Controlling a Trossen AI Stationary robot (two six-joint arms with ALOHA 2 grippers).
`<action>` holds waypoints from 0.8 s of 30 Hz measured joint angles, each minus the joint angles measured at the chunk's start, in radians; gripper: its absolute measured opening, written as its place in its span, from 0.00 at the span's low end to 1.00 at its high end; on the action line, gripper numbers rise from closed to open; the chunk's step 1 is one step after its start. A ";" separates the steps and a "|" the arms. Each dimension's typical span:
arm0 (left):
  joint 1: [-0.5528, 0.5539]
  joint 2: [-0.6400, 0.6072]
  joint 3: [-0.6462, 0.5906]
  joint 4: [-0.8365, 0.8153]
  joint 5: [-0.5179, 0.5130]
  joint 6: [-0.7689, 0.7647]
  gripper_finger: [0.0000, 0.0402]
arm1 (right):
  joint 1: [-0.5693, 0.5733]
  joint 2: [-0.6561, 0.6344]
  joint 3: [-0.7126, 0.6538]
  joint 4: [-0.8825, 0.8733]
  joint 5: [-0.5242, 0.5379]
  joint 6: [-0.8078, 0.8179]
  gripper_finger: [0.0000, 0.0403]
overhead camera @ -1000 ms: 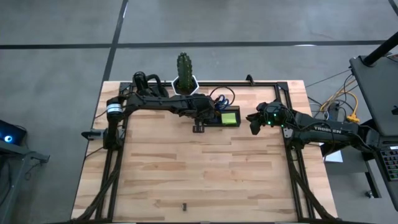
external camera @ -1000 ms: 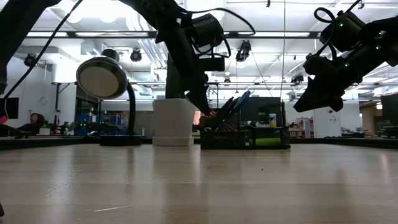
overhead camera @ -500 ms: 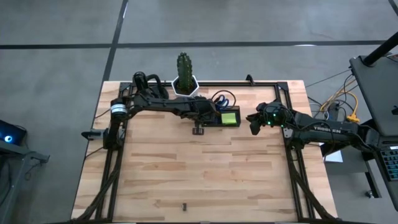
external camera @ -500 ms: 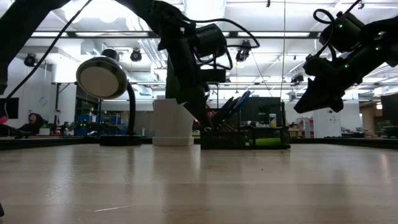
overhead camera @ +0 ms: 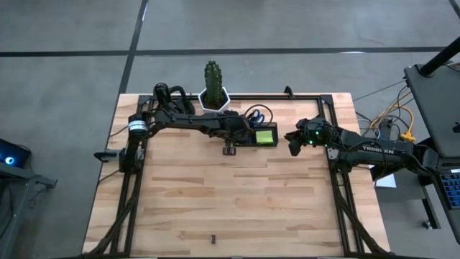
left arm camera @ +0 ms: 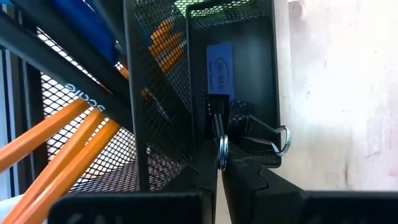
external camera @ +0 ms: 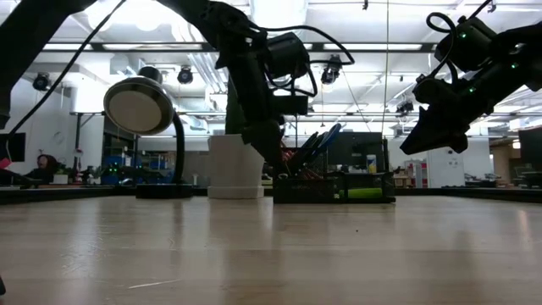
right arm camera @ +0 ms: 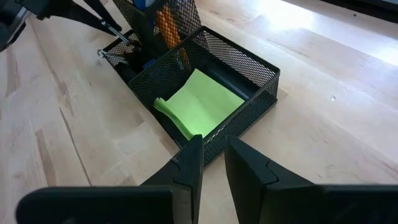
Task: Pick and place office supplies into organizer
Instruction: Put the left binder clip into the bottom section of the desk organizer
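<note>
Black mesh organizer [right arm camera: 205,106] sits at the tabletop's [overhead camera: 237,201] far edge. My left gripper [left arm camera: 219,171] pinches a clip [left arm camera: 222,149] over its small compartment, low enough to drop cleanly. Right gripper [right arm camera: 211,163] waits nearby, slightly parted, empty.

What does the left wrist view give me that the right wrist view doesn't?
Only the left wrist view shows up close the left gripper shut on a binder clip over the organizer's small compartment, with a blue block and another clip inside. Only the right wrist view shows the green sticky notes lying flat in the low tray, and the right gripper slightly open, holding nothing. Both show the mesh organizer and orange pencils.
</note>
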 joint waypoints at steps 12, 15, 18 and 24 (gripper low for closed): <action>0.001 0.000 0.000 0.008 0.003 0.000 0.00 | 0.000 0.000 0.000 0.000 0.000 0.000 0.14; 0.001 0.000 0.000 0.011 0.005 0.000 0.00 | 0.000 0.000 0.000 0.000 0.000 0.000 0.14; 0.001 0.000 0.000 0.010 0.006 0.000 0.00 | 0.000 0.000 0.000 0.000 0.000 0.000 0.14; 0.001 0.000 0.000 0.011 0.007 0.000 0.04 | 0.000 0.000 0.000 0.000 0.000 0.000 0.14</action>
